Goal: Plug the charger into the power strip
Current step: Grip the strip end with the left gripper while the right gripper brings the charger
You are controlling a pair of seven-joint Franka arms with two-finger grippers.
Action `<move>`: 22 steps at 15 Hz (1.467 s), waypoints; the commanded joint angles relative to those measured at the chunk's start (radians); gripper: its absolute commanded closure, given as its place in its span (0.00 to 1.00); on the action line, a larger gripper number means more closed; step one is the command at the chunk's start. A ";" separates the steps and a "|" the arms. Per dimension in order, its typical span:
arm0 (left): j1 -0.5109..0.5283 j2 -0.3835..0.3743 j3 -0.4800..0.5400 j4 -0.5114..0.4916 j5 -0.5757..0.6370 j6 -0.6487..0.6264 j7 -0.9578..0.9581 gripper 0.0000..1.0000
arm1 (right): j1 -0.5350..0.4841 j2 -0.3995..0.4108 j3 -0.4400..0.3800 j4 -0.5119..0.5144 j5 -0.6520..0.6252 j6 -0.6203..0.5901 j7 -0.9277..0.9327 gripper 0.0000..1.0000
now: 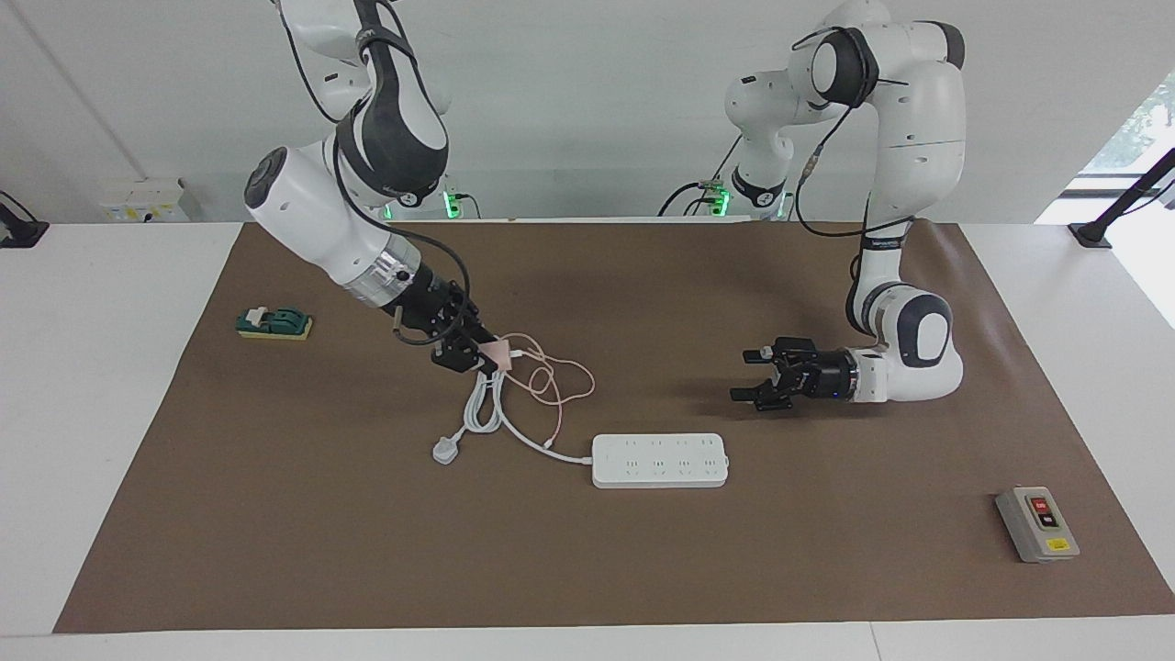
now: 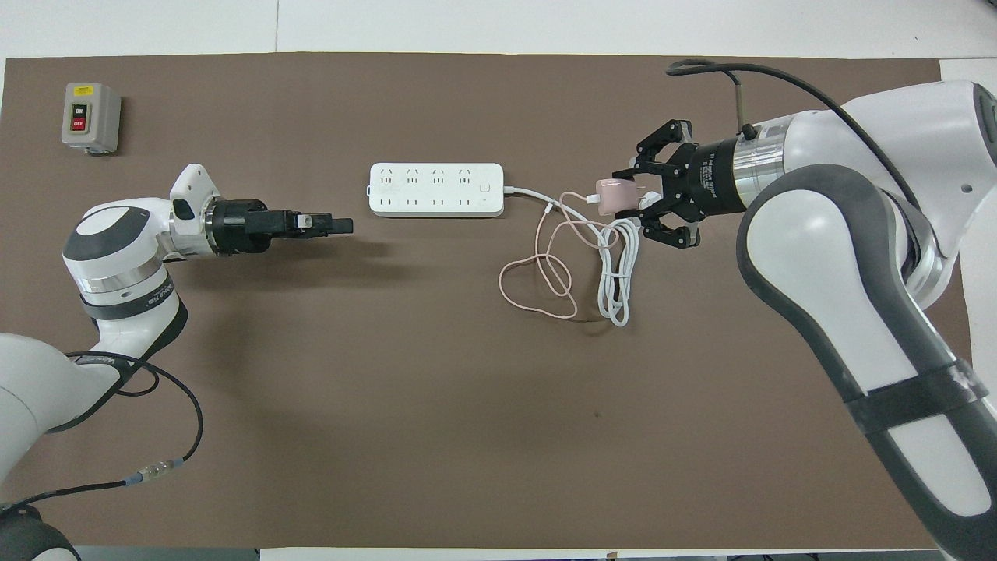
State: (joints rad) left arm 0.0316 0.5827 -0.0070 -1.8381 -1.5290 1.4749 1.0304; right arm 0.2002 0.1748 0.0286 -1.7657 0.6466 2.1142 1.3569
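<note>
Now the right gripper (image 1: pixel 479 356) is carrying the charger (image 1: pixel 497 352), its fingers clamped on the little pink cube; it is hanging over the loose coil of white cord (image 1: pixel 485 404), toward the right arm's end of the table; in the overhead view the charger (image 2: pixel 610 194) is showing clear of the mat, with its thin pink cable (image 2: pixel 545 273) trailing down into loops that are lying across the white cord; so the pick-up is looking done, and the carry is under way by my reckoning.

The power strip (image 1: pixel 659 460) is lying flat in the middle of the mat, farther from the robots than the coil; none of its outlets is taken, as far as I am able to see; the white three-pin plug (image 1: pixel 445 451) is lying loose beside the coil. The left gripper (image 1: pixel 755 375) is hovering with its jaws spread wide and nothing between them, over bare mat near the strip's end on the left arm's side; it is touching nothing.

What is left, I judge: bringing the charger across to the strip, turning its prongs down toward an outlet, and pressing it home; the left gripper is looking placed to meet the charger, though that is a guess; the grey switch box (image 1: pixel 1037 524) and the green block (image 1: pixel 274 323) are sitting well apart from all this.
</note>
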 commanded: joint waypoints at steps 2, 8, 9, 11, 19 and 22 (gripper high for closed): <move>-0.039 0.005 0.009 0.017 -0.039 -0.013 -0.041 0.00 | 0.099 0.041 -0.002 0.084 -0.036 0.010 0.131 1.00; -0.088 -0.124 0.005 -0.076 -0.053 0.103 -0.292 0.00 | 0.186 0.077 -0.002 0.092 -0.030 0.073 0.243 1.00; -0.107 -0.127 0.005 -0.082 -0.057 0.110 -0.293 0.00 | 0.194 0.106 -0.002 0.123 -0.038 0.070 0.246 1.00; -0.128 -0.141 0.005 -0.101 -0.101 0.136 -0.293 0.00 | 0.212 0.170 -0.002 0.192 -0.044 0.067 0.284 1.00; -0.229 -0.201 0.002 -0.153 -0.184 0.211 -0.297 0.00 | 0.274 0.246 -0.002 0.262 -0.076 0.098 0.327 1.00; -0.228 -0.236 0.005 -0.164 -0.186 0.214 -0.332 0.00 | 0.272 0.247 -0.002 0.262 -0.078 0.099 0.326 1.00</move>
State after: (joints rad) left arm -0.1911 0.4077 -0.0103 -1.9518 -1.6931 1.6658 0.7373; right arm 0.4763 0.4067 0.0248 -1.5309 0.5911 2.2093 1.6593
